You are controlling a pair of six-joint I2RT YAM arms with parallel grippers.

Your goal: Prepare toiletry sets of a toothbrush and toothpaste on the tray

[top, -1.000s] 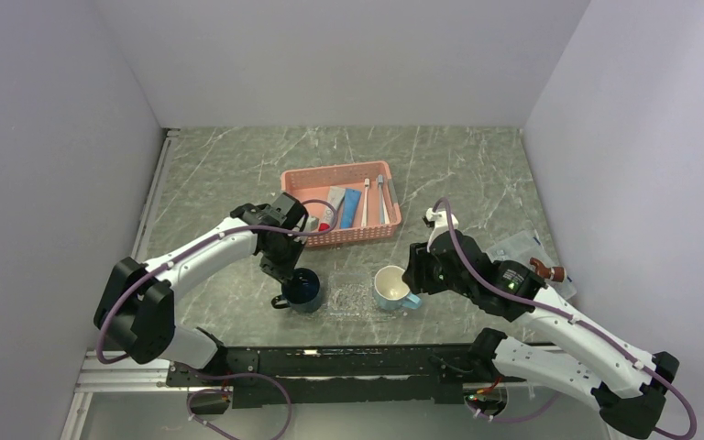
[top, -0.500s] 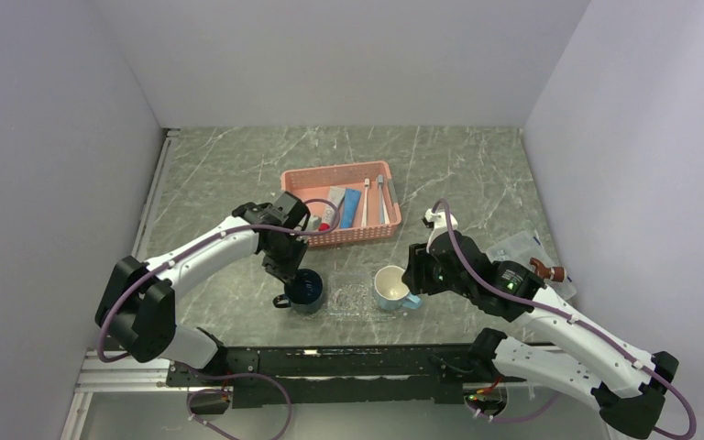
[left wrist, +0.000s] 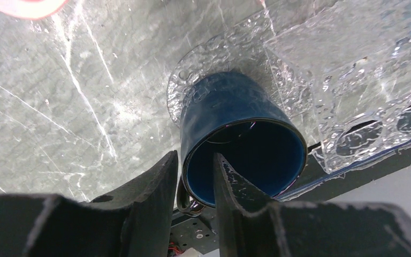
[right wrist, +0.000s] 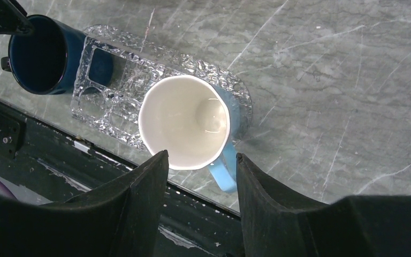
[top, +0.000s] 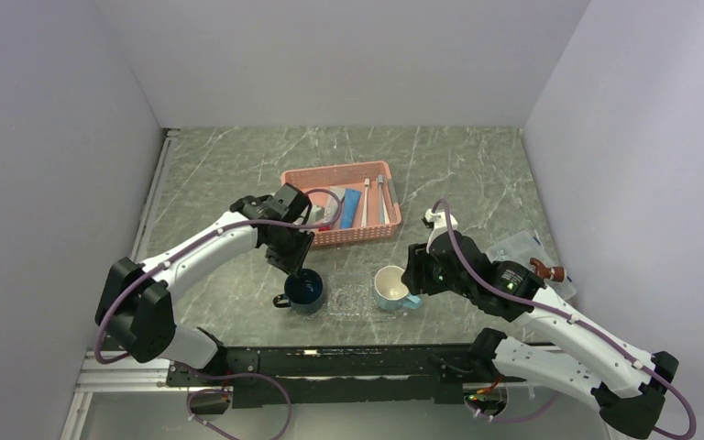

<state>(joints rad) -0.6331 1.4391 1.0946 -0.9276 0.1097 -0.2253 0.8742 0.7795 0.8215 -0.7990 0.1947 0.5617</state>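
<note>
Where the left gripper (left wrist: pixel 194 157) hangs, the tray (left wrist: pixel 353 80) lies just beyond.

Plain white walls (top: pixel 330 55) close in a grey-green, marble-veined table (top: pixel 220 174) on three sides. A black rail (top: pixel 330 359) spans the lower frame. Light is soft and even.

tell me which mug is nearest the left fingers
The dark blue mug, its rim between the left fingers; the white, blue-handled mug sits across the tray.
</note>
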